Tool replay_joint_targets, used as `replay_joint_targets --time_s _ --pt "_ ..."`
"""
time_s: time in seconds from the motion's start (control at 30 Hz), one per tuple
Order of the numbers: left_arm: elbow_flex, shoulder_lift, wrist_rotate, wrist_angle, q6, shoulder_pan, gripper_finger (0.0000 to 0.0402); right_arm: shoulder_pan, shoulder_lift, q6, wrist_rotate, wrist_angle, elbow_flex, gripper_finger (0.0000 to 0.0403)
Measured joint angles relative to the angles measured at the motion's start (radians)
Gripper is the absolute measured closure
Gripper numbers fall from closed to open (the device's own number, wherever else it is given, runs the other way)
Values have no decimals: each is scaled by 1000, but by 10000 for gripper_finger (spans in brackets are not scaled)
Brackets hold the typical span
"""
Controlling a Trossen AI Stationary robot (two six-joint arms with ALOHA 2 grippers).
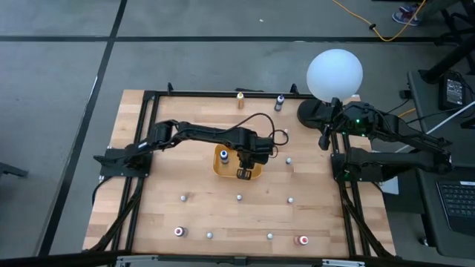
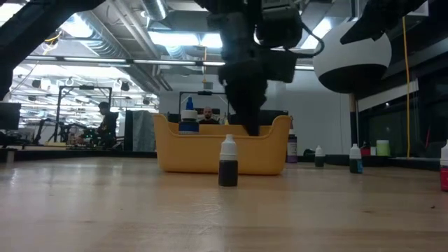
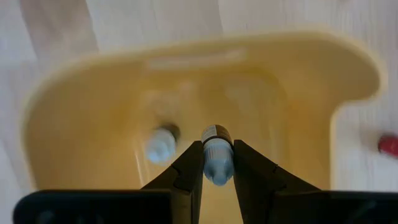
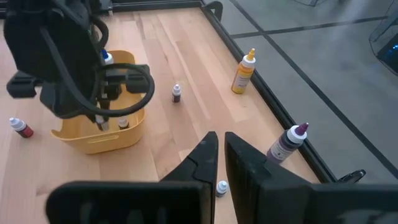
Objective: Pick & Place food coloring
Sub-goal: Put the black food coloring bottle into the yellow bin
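The left gripper (image 3: 217, 163) was down over the yellow tray (image 1: 220, 170) in the middle of the wooden table (image 1: 156, 208). Its two dark fingers (image 3: 186, 171) were squeezed on a little food coloring bottle (image 3: 217, 158). The bottle was pale, with a rounded whitish-blue cap and a dark band below it. It hung just inside the tray, between the fingers.

Another small bottle (image 3: 161, 144) lay in the tray right beside the held one. It looked pale too, with a dark end. From above, a bottle with a blue top (image 1: 223, 155) showed in the tray near its far wall. From table height that same blue-topped bottle (image 2: 188, 119) stuck up over the tray's rim.

More tiny bottles were dotted around the table. One with a white cap and a dark body (image 2: 228, 162) stood upright in front of the tray, apart from it. Most of the others looked like small whitish dots from above, such as one (image 1: 183, 197) near the left arm's side. Two with red (image 1: 302, 240) stood near the front edge. A taller orange bottle (image 4: 244, 71) and a purple-topped one (image 4: 287, 144) stood by the black frame at the table's edge.

The right gripper (image 4: 219, 152) waited by the big white globe lamp (image 1: 335, 73), off to the side. Its fingers were slightly open with nothing between them.
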Motion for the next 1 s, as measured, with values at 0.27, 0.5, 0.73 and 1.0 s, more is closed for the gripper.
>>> replay_joint_targets --time_s 0.27,0.5,0.73,1.0 --pt "0 30 0 8 0 -5 336 0 0 1 0 -3 0 369" --pt "-1 38 0 2 0 -6 336 0 0 2 0 -5 0 369" --pt "-1 40 -15 4 0 -6 334 0 0 2 0 -5 0 369" --pt "-1 40 -17 4 0 -6 332 0 0 3 0 -5 0 369"
